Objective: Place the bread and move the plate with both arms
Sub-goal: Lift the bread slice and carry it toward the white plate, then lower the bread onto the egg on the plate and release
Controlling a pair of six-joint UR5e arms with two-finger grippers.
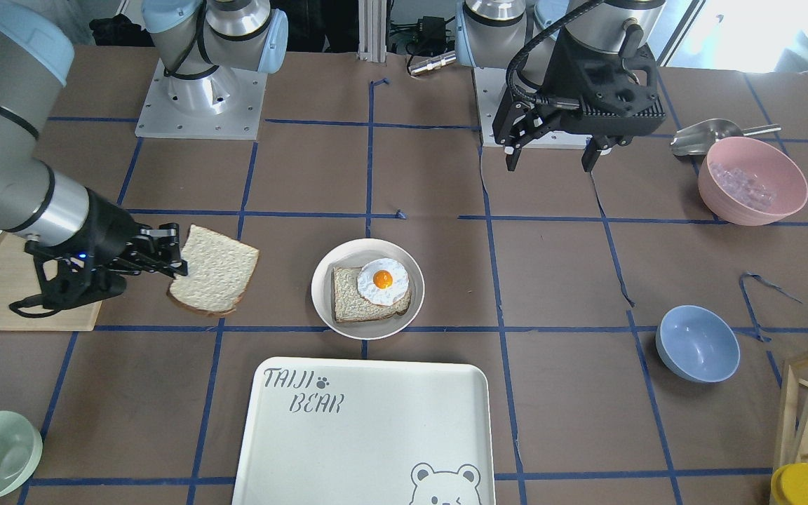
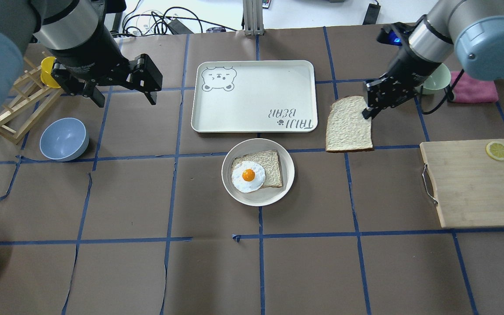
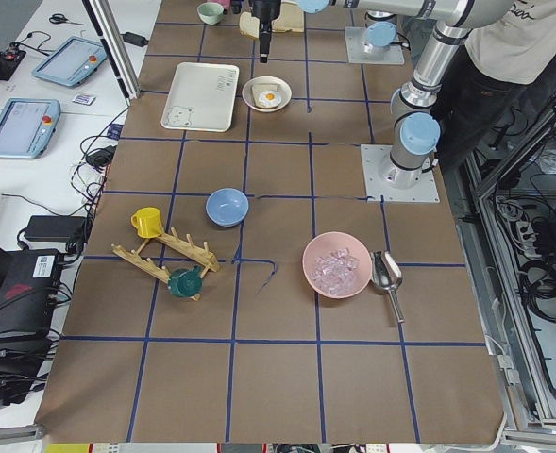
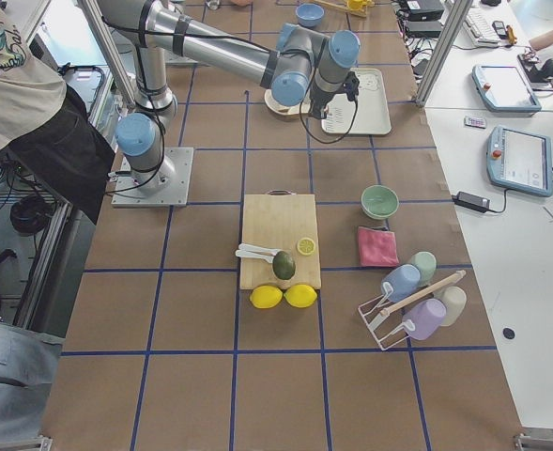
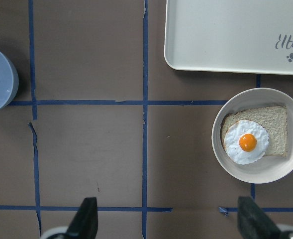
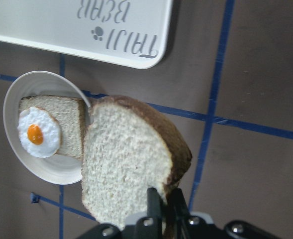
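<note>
My right gripper (image 2: 372,105) is shut on one edge of the bread (image 2: 348,124), a thick slice with a dark brown crust. It holds the slice above the table, to the right of the plate (image 2: 258,200) in the overhead view. The right wrist view shows the bread (image 6: 126,159) pinched between the fingers (image 6: 156,204), with the plate (image 6: 17,99) beyond it. The cream plate (image 1: 323,287) carries a thin-crusted slice with a fried egg (image 1: 383,280). My left gripper (image 2: 125,94) is open and empty, high above the table to the plate's left. The plate also shows in the left wrist view (image 5: 258,174).
A white bear-printed tray (image 2: 252,96) lies just beyond the plate. A blue bowl (image 2: 64,139) and a wooden rack (image 2: 11,109) stand at the left. A cutting board (image 2: 470,183) with a lemon slice lies at the right. A pink bowl (image 1: 752,180) stands near the left arm's base.
</note>
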